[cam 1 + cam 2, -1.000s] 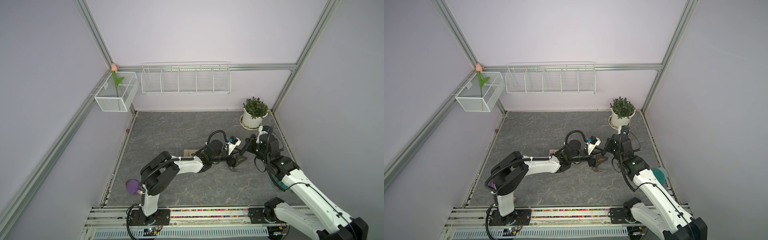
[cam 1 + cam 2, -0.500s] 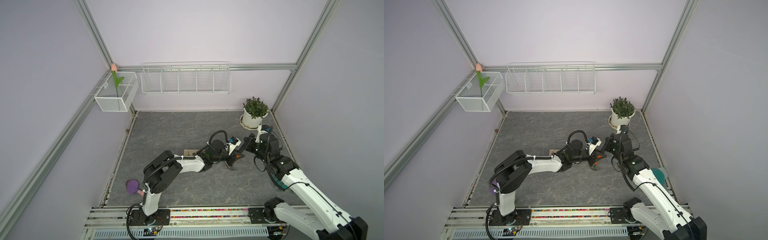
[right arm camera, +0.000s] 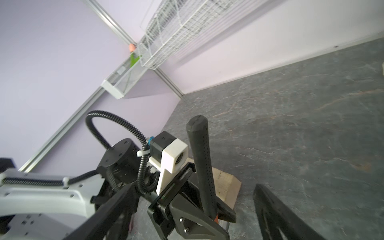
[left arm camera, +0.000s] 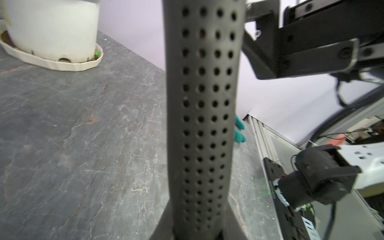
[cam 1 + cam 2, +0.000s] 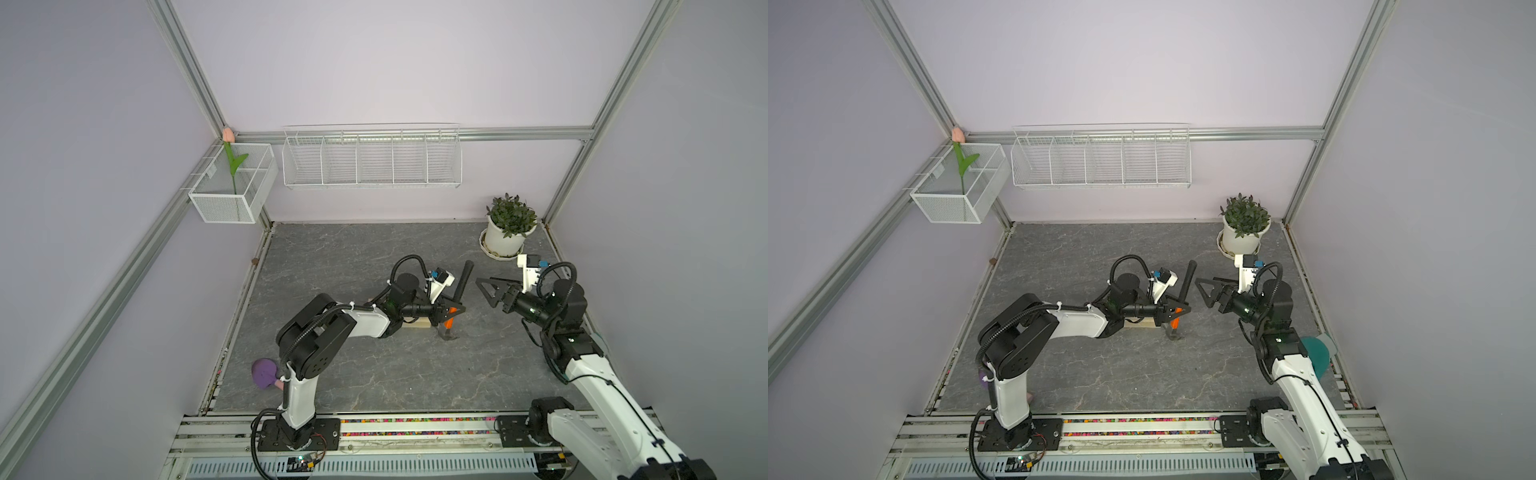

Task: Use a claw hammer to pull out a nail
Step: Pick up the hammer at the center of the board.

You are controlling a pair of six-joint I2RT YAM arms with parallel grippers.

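Near the floor's (image 5: 353, 270) middle in a top view, a wooden block (image 5: 417, 325) lies under the left wrist. At its three o'clock the left gripper (image 5: 448, 312) pinches the claw hammer (image 5: 462, 282) by the orange band, head down and handle leaning toward one o'clock. Further toward three o'clock, the right gripper (image 5: 486, 293) gapes wide, clear of the handle.

Head of the claw hammer (image 5: 462, 282) mostly hidden behind left gripper (image 5: 453, 314), handle cut off top and bottom in left wrist view, wooden block (image 5: 418, 326) largely covered by left arm, nail too small to tell
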